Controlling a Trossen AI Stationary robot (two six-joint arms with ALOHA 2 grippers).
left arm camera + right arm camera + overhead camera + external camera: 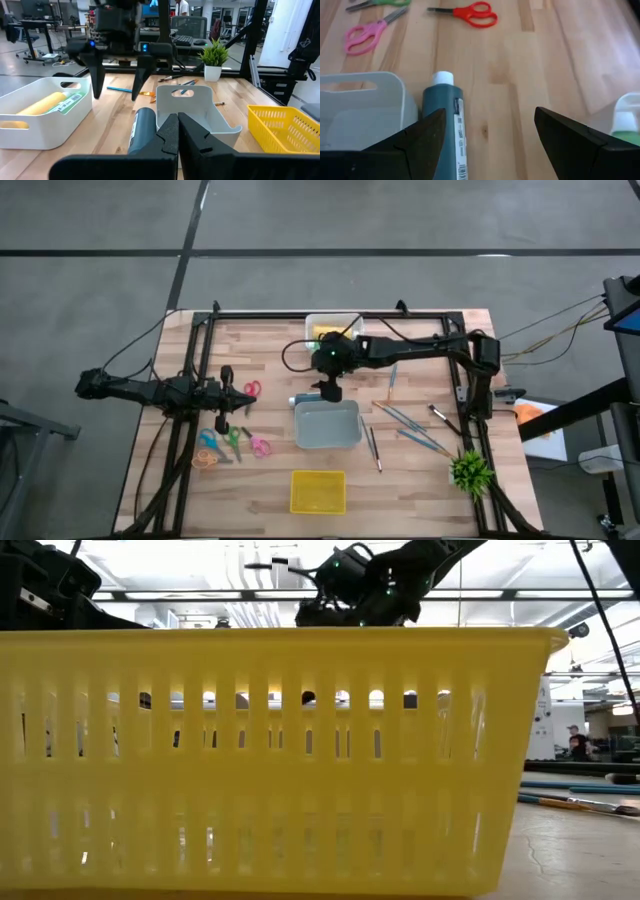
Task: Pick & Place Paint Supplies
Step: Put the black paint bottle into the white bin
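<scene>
Dark blue tube [444, 135] lies flat on the table just beside the grey bin [360, 107], cap pointing away from the right gripper [487, 145]. That gripper, fingers spread, sits above it, off to one side of its long axis, far nearer than the shut left gripper [177, 131].

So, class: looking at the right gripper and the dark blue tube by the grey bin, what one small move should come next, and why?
Probably shift the right gripper toward the grey bin to centre it over the dark blue tube. Its fingers are open and hang above the tube, which lies flat on the table beside the grey bin, not yet gripped. The left gripper waits shut at the table's left side.
</scene>
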